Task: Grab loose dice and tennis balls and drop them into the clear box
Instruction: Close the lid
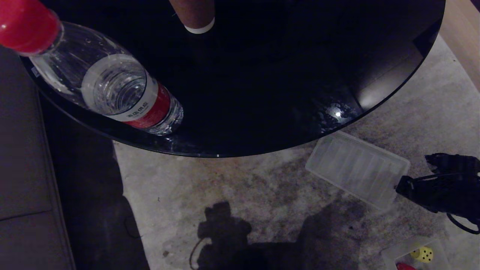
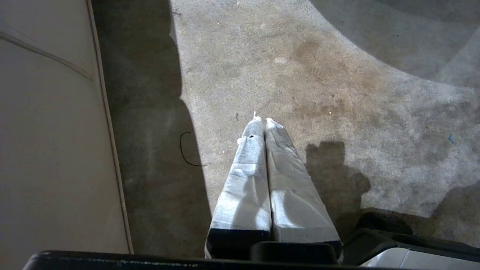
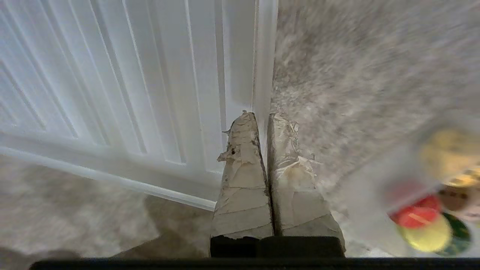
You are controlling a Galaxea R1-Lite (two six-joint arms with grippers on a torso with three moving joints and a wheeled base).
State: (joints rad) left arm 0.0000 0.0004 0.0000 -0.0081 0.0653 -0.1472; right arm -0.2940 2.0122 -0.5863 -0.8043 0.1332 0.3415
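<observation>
1. The right pincer [image 3: 262, 116] is clenched on the edge of the ribbed lid [image 3: 131, 82].
2. The clear box [image 3: 371, 183], just beside it, holds a yellow die [image 3: 450, 153].
3. The left pincer [image 2: 262, 120] is clenched too, parked above carpet [image 2: 337, 75].

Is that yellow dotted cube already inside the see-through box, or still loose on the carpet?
Inside. In the head view the yellow die sits within the clear box walls, beside something red.
</observation>
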